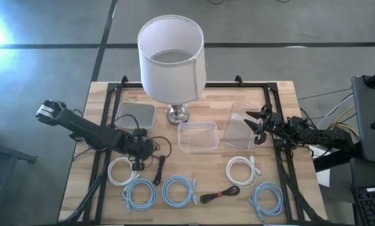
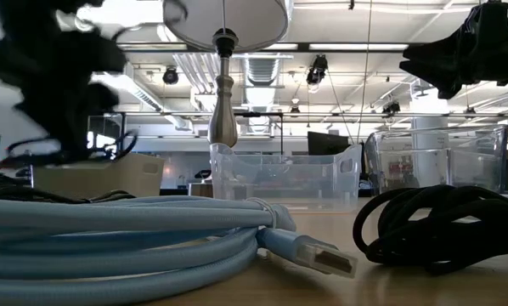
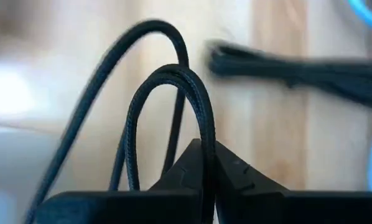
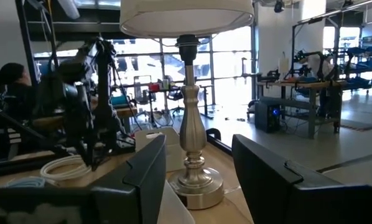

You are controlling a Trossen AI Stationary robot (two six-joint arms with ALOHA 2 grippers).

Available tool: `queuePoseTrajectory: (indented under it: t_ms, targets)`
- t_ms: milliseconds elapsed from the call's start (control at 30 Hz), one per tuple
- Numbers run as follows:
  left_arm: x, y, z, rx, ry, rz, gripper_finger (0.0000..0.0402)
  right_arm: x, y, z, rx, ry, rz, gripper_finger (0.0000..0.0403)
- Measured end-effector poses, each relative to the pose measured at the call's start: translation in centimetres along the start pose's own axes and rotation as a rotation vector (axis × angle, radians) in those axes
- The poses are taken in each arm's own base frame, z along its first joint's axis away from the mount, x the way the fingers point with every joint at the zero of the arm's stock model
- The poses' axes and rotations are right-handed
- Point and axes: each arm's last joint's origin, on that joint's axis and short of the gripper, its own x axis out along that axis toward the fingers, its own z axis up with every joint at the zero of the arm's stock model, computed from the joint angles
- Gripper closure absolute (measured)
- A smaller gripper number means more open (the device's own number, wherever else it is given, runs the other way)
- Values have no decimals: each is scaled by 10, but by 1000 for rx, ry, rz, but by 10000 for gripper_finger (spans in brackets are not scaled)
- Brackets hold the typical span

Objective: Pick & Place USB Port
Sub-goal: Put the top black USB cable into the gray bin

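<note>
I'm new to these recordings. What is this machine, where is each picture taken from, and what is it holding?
Two dark robot arms work at a wooden table. One picture looks straight down, one looks level across the tabletop, and one sits on each wrist. The left gripper has its fingers shut on a black cable. The right gripper waits open above a tilted clear container. Also on the table: a lamp, a clear bin, a grey box, and coiled white cables, blue cables and two other black cables.

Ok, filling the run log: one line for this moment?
left gripper: shut on black cable, lifted | right gripper: open, above clear bin | lamp: upright
</note>
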Motion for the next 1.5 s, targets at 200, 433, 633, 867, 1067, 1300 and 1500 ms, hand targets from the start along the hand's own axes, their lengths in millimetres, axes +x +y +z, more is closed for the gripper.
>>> queuePoseTrajectory:
  t_ms: [200, 433, 633, 867, 1067, 1300, 1500]
  targets:
    - [-43, 13, 16, -16, -59, 232, 386, 0, 0, 0, 2, -2, 1, 225]
    - [-59, 33, 20, -55, -50, 443, 386, 0, 0, 0, 4, -2, -4, 225]
    - [-41, 64, 17, -211, 16, 556, 385, 0, 0, 0, 5, -2, -4, 225]
    - [-9, 94, -3, -276, 114, 529, 385, 0, 0, 0, 4, -1, -5, 225]
    - [9, 106, -11, -139, 124, 451, 385, 0, 0, 0, 4, -1, -6, 225]
    - [18, 115, -21, -168, 142, 373, 383, 0, 0, 0, 4, -1, -6, 225]
    - [18, 119, -22, -218, 140, 382, 341, 0, 0, 0, 1, -1, -7, 225]
